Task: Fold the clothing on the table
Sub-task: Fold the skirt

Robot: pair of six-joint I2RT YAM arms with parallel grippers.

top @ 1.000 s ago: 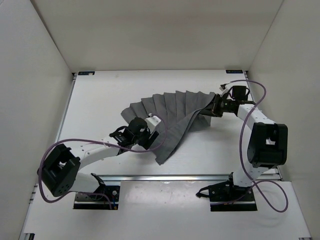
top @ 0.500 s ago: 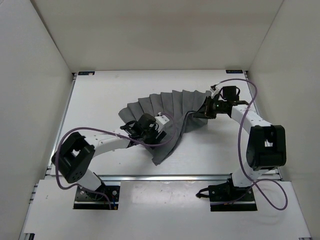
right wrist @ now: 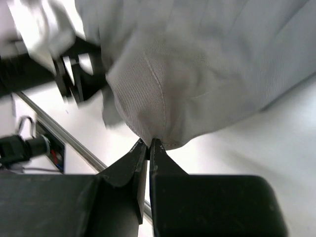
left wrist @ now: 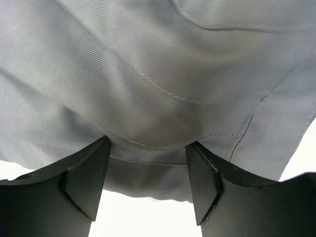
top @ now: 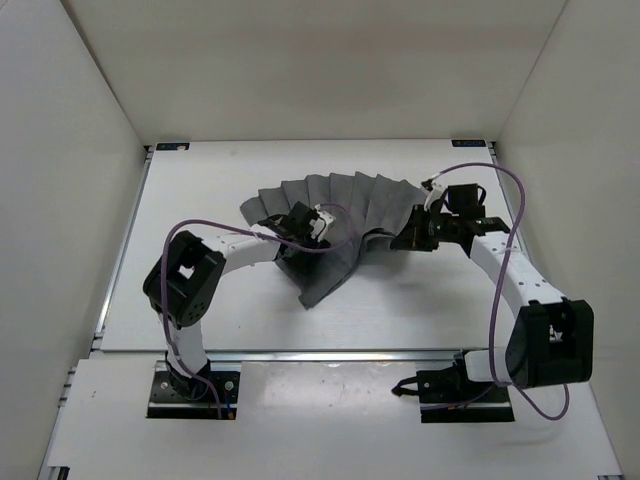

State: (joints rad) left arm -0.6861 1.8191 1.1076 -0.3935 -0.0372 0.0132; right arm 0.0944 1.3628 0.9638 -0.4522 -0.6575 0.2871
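Observation:
The dark-grey pleated clothing (top: 352,203) lies fanned across the middle of the white table (top: 200,175), with a tail hanging toward the near side. My left gripper (top: 310,230) sits over the clothing's left-middle part. In the left wrist view it (left wrist: 148,150) stands open, and the hem of the clothing (left wrist: 163,74) bulges between its fingers (left wrist: 86,175). My right gripper (top: 406,238) is at the clothing's right end. In the right wrist view it (right wrist: 149,143) is shut on a corner of the clothing (right wrist: 197,69), which is lifted off the table.
A metal rail (top: 330,352) runs along the table's near edge, with both arm bases on its near side. Purple cables (top: 505,215) loop beside each arm. White walls close in the left, right and far sides. My left arm (right wrist: 69,64) shows blurred past the clothing.
My left arm has swung away from the near edge, carrying its gripper onto the clothing's middle, and its jaws have narrowed a little. The right gripper holds its corner; the clothing's tail has shifted left.

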